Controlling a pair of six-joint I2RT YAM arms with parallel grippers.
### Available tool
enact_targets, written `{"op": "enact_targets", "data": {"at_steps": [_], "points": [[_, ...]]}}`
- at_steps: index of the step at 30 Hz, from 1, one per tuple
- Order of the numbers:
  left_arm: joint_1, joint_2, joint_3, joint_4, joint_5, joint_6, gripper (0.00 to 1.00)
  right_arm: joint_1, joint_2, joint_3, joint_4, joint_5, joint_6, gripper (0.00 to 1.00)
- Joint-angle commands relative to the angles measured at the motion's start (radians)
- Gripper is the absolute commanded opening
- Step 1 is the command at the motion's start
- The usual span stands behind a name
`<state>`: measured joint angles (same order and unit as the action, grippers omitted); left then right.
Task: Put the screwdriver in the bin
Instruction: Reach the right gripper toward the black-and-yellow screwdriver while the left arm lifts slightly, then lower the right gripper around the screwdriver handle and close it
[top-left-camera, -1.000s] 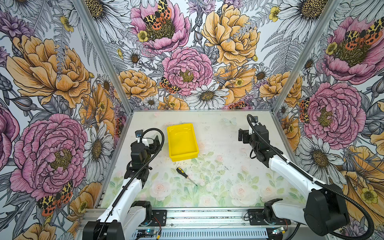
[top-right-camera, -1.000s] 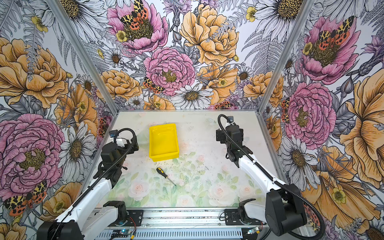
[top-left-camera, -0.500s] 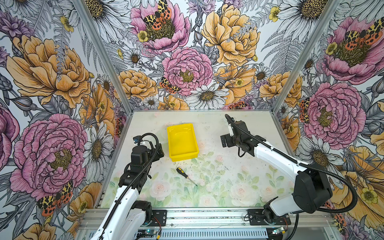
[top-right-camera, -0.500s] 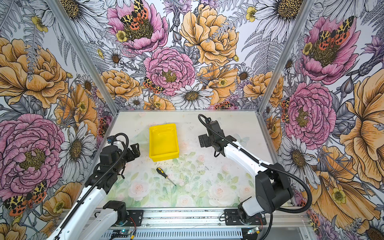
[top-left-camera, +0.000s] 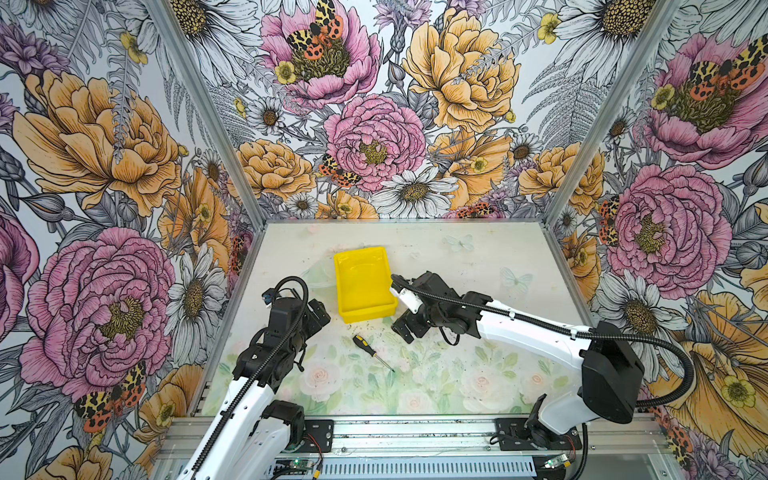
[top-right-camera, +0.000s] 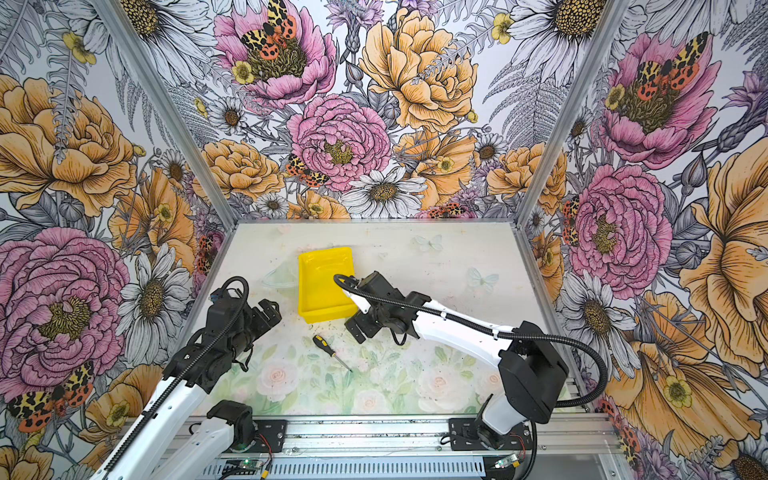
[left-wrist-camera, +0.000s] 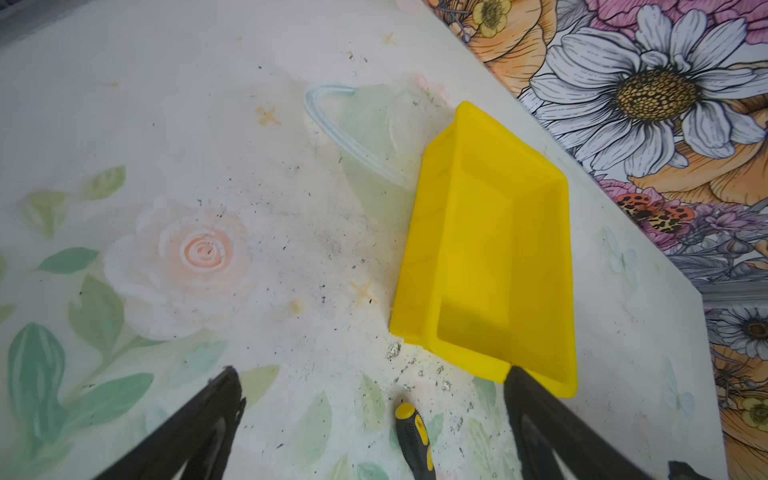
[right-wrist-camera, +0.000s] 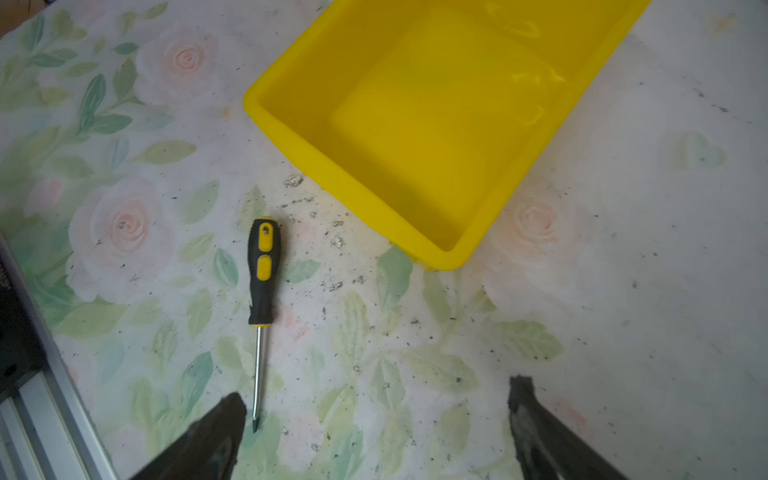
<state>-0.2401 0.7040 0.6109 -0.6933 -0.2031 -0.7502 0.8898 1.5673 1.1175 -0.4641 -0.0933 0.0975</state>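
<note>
Your screwdriver (top-left-camera: 372, 352) is lying flat on the floral table (top-left-camera: 478, 257), outside the bin (top-left-camera: 363, 313) and just in front of its near wall in both top views. Its black-and-yellow handle is pointing toward the bin and its thin shaft is running away toward the front rail. The bin is sitting upright, its bare yellow floor showing.

Your right gripper (top-left-camera: 405, 328) is hanging low beside the bin's near right corner, jaws spread wide and gripping nothing. In the right wrist view the screwdriver (right-wrist-camera: 261, 274) is lying off to one side of the gap, its tip appearing beside one finger (right-wrist-camera: 224, 419); the top views are showing them apart.

Your left gripper (top-left-camera: 318, 313) is hovering just left of the bin's near left corner, jaws likewise spread wide and holding nothing. In the left wrist view the handle (left-wrist-camera: 413, 440) is showing between the two fingers, near the bin (left-wrist-camera: 419, 249).
</note>
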Motion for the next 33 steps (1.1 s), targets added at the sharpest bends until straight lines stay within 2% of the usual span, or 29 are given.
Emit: {"op": "enact_targets", "data": {"at_steps": [1,8,15,19,33], "points": [[0.005,0.038,0.021,-0.053,0.021,-0.025,0.99,0.021,0.061,0.045,-0.011,-0.076,-0.030,1.00],[0.010,0.135,0.059,-0.051,0.197,0.098,0.99,0.029,0.159,0.099,0.005,-0.085,-0.027,0.98],[0.024,0.114,0.001,-0.020,0.296,0.006,0.99,0.071,0.234,0.124,0.050,-0.071,-0.007,0.97],[0.054,0.102,-0.048,0.001,0.309,-0.050,0.99,0.078,0.261,0.114,0.105,-0.084,0.045,0.96],[0.094,0.076,-0.081,0.006,0.294,-0.090,0.99,0.109,0.382,0.160,0.193,-0.086,0.122,0.87]]}}
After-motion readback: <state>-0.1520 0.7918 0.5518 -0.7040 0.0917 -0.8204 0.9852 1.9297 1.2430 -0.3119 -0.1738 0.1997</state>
